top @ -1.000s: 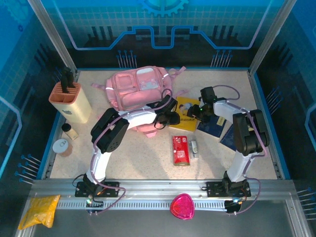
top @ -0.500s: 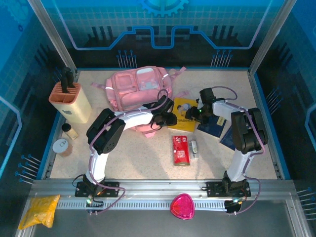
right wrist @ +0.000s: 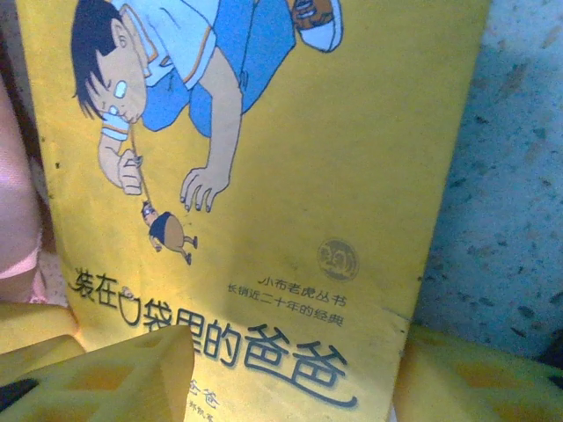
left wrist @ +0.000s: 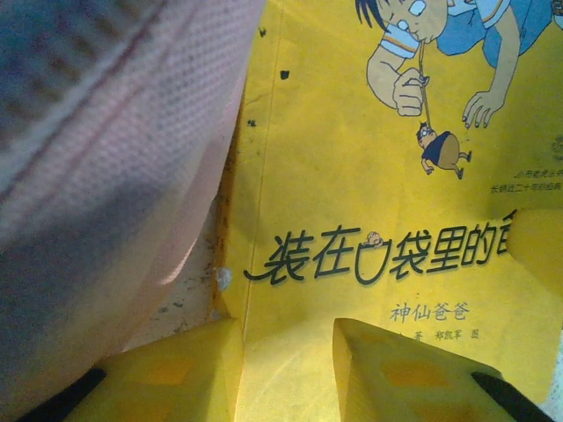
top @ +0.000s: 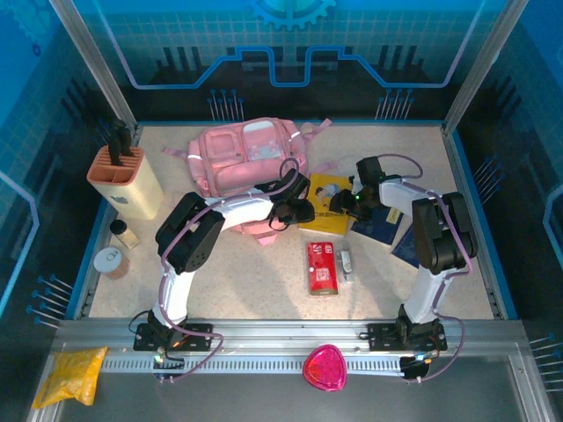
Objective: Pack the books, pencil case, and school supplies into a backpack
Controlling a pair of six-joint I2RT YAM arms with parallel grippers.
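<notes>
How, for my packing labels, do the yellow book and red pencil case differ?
The yellow book is thin and flat with a cartoon cover; the red pencil case is a glossy oblong with white print. The book lies beside the pink backpack; the case lies apart, nearer the arms' bases. Both lie unpacked.

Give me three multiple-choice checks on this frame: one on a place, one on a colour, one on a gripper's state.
1. Where is the red pencil case? A) on a shelf B) on the table, nearer the arm bases than the yellow book C) in a gripper
2. What colour is the cover in the wrist views? A) green B) white C) yellow
3. How do the right gripper's jaws stand? A) open over the yellow book B) shut on the pencil case C) shut, empty
1 B: it lies flat on the tabletop. 2 C: yellow cover, cartoon figure. 3 A: jaws apart, cover between.
</notes>
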